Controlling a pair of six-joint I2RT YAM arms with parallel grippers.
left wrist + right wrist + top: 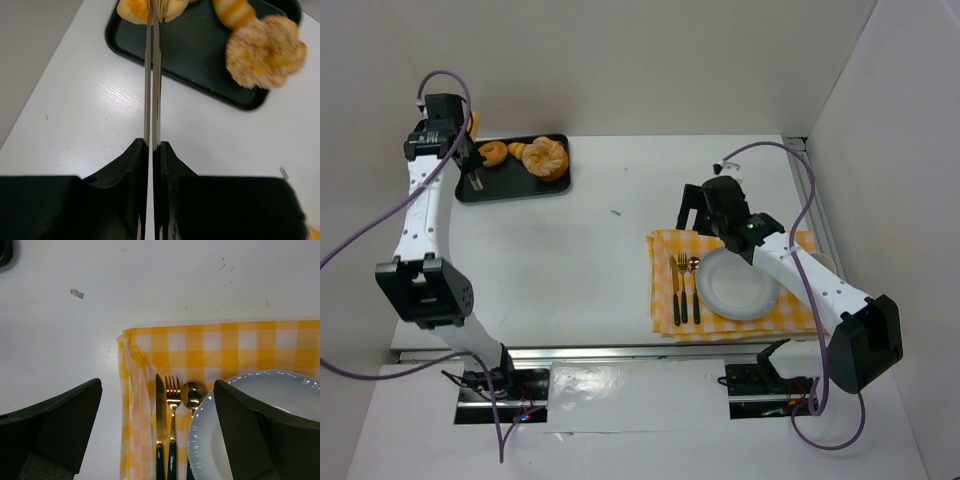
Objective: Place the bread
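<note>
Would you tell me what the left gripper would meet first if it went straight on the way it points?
The tongs in the left gripper already hold the yellow bread, lifted above the tray; what they would meet next is hard to tell. How high the tips sit above the tray is unclear.

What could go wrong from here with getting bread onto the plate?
The thin metal tongs in the left gripper look pressed shut at the yellow bread roll, so they may shove it, not grasp. The open right gripper hovers by the white round plate; it could block delivery.
</note>
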